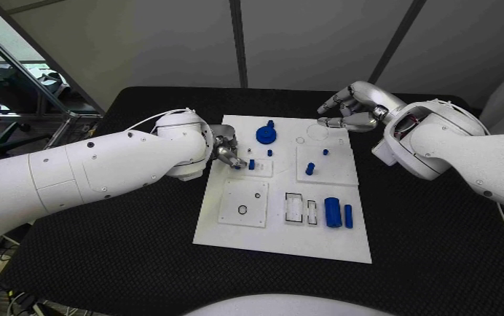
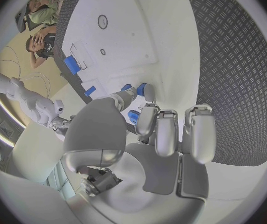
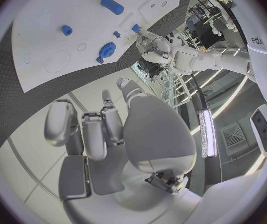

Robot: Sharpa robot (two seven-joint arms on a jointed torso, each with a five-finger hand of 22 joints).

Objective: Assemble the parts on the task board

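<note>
Black tabletop (image 1: 126,258) is carrying the white task board (image 1: 273,236); left hand (image 1: 227,153) is pinching a small blue peg (image 1: 251,164) for insertion, right hand (image 1: 352,112) is hovering curled, holding nothing.

We see our left hand (image 1: 227,152) low over the task board's (image 1: 278,239) left edge, its fingers closing around a small blue peg (image 1: 251,164), so that side is crowded. Our right hand (image 1: 352,112) hovers off the board's far right corner with open air beneath. Between them the blue round part (image 1: 266,135) lies flat, and the near edge lies unobstructed.
</note>
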